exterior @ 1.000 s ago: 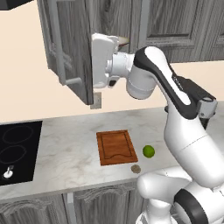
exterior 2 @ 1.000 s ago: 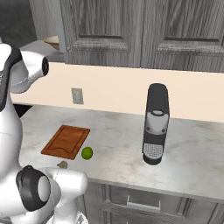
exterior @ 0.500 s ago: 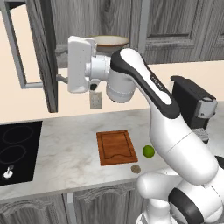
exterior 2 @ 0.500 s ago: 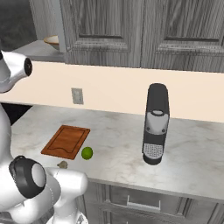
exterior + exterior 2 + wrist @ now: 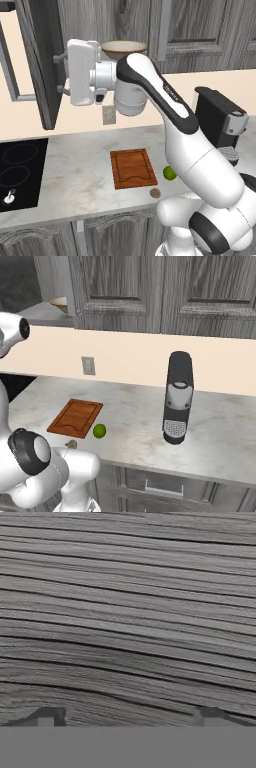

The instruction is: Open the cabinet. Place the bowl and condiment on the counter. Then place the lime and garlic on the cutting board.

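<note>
**Cabinet door swung open, bowl sitting inside**

The fingers (image 5: 129, 716) are spread wide, nothing held, right up against the grey wood grain of the cabinet (image 5: 45, 60) door. The bowl (image 5: 124, 48) is seen on the shelf. The lime (image 5: 169, 173) and garlic (image 5: 155, 192) are parked on the bench (image 5: 75, 175) just beside the cutting board (image 5: 133, 167).
</note>
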You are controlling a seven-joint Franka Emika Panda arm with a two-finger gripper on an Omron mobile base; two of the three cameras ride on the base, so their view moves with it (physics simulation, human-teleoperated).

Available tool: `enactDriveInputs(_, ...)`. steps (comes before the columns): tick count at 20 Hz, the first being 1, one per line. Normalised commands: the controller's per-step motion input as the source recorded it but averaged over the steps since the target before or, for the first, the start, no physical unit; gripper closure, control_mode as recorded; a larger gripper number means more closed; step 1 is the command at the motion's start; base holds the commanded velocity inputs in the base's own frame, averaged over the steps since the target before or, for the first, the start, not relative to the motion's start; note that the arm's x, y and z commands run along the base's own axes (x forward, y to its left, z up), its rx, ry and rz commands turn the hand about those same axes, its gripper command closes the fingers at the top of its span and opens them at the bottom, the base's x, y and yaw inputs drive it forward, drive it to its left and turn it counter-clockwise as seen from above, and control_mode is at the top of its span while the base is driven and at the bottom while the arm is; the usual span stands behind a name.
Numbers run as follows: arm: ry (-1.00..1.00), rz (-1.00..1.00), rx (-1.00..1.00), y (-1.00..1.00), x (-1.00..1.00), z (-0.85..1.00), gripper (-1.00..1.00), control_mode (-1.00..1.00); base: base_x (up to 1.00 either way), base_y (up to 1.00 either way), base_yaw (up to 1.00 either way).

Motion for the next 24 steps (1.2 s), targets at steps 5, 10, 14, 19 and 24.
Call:
enactDriveInputs(5, 0.0, 0.0, -0.02, 0.6, 0.17, -0.04, -1.0, -1.0, 0.0, 0.0, 0.0)
enactDriveInputs(10, -0.03, -0.03, -0.05, 0.36, 0.07, -0.01, -1.0, -1.0, 0.0, 0.0, 0.0)
enactDriveInputs(14, -0.19, -0.21, -0.09, -0.16, -0.05, 0.25, -1.0, -1.0, 0.0, 0.0, 0.0)
enactDriveInputs(19, -0.29, -0.21, -0.07, -0.27, -0.08, 0.4, -1.0, -1.0, 0.0, 0.0, 0.0)
enactDriveInputs(24, -0.21, -0.19, -0.09, -0.4, -0.12, 0.28, -1.0, -1.0, 0.0, 0.0, 0.0)
